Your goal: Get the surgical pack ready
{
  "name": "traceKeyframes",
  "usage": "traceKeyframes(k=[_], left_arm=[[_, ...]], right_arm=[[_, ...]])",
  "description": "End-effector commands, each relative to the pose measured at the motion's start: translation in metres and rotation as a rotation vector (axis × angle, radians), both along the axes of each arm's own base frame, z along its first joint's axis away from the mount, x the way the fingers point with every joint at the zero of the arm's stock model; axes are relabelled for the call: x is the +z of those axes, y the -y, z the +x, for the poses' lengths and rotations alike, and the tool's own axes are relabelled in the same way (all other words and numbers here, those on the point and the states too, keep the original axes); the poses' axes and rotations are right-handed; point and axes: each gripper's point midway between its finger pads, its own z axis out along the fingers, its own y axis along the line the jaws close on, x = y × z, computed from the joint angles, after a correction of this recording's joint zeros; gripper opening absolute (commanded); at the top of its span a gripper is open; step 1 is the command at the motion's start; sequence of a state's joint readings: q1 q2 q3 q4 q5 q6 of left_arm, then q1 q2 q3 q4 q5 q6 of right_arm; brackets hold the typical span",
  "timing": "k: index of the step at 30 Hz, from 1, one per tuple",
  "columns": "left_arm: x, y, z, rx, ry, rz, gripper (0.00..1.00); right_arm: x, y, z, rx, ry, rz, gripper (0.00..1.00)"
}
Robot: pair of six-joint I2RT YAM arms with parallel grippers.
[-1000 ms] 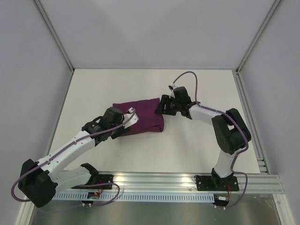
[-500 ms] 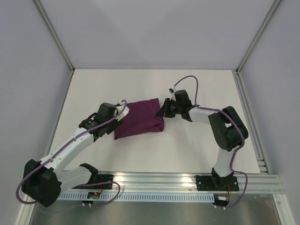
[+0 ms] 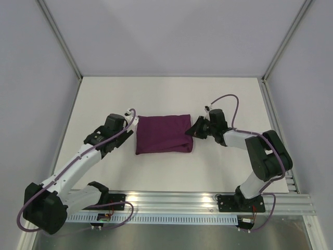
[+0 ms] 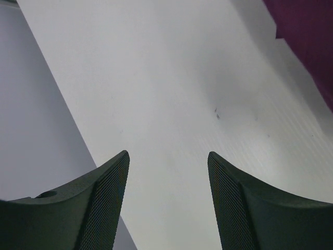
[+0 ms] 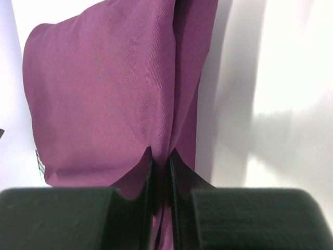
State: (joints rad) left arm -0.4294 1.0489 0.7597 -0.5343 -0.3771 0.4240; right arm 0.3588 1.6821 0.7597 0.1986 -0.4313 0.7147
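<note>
Dragging the purple cloth (image 3: 162, 134) rightward, right gripper (image 5: 160, 159) freshly clenching its right edge, left gripper (image 4: 166, 161) released, likely positioning the wrapped pack.

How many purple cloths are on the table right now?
1: a folded purple cloth lying on the table, its right edge pinched by the right gripper. Anything wrapped inside it is hidden.
</note>
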Motion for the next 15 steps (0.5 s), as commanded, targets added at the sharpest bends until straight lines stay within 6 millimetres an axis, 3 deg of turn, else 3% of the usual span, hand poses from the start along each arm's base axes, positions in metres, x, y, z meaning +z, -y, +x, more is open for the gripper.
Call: traceKeyframes(k=[1,8,15], left_arm=[[0.003,-0.006,0.002,0.040,0.035,0.000,0.71],[-0.009,-0.009,0.001,0.050,0.005,0.027,0.71],[-0.011,-0.011,0.000,0.055,0.003,0.034,0.70]], right_arm=[[0.008,0.025,0.008,-0.120,0.054,-0.010,0.01],[-0.002,0.035,-0.001,-0.132,0.052,-0.034,0.01],[-0.002,0.058,0.028,-0.188,0.031,-0.044,0.01]])
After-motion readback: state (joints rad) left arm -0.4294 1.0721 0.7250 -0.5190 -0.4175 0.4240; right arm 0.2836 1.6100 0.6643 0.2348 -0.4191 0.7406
